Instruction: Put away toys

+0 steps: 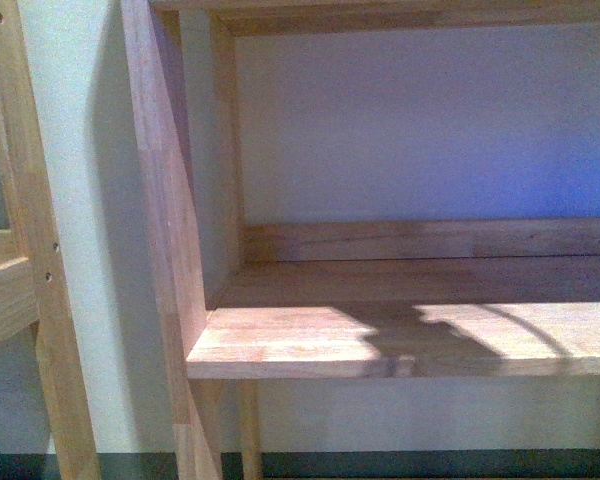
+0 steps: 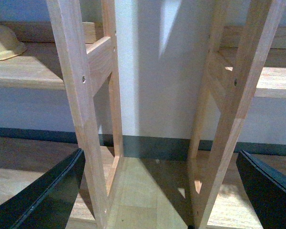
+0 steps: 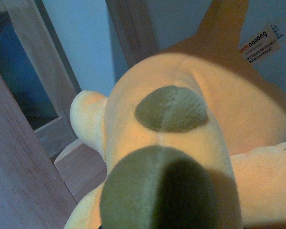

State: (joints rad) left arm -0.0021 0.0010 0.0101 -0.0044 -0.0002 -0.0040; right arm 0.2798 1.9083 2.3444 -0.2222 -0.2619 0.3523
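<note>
Ahead of you in the front view stands a wooden shelf unit (image 1: 400,330) against a pale wall (image 1: 110,250). Its lit shelf board is crossed by curved shadows, a low back rail (image 1: 430,240) runs along the rear of that board, and a slanted side post (image 1: 165,220) closes its left end. A 2nd wooden frame (image 1: 25,270) stands left of that post, apart from it. A dark skirting strip runs along the wall below the shelf board.

In the left wrist view you see 2 upright frames, the posts (image 2: 81,109) of 1 and the posts (image 2: 238,105) of the other, with wall between them and a light wood floor (image 2: 138,191) beneath. A pale rounded object (image 2: 4,43) sits on the shelf beside the 1st posts. The left end effector (image 2: 159,191) has its dark fingers (image 2: 47,195) spread wide with nothing between them.

The plush toy (image 3: 190,143) fills the right wrist view, close under the camera, above a wooden board (image 3: 24,167). Its long axis runs away from the camera toward an orange fin (image 3: 224,24) and a paper tag (image 3: 260,43). You cannot tell the state of the right end effector; it is out of sight.
</note>
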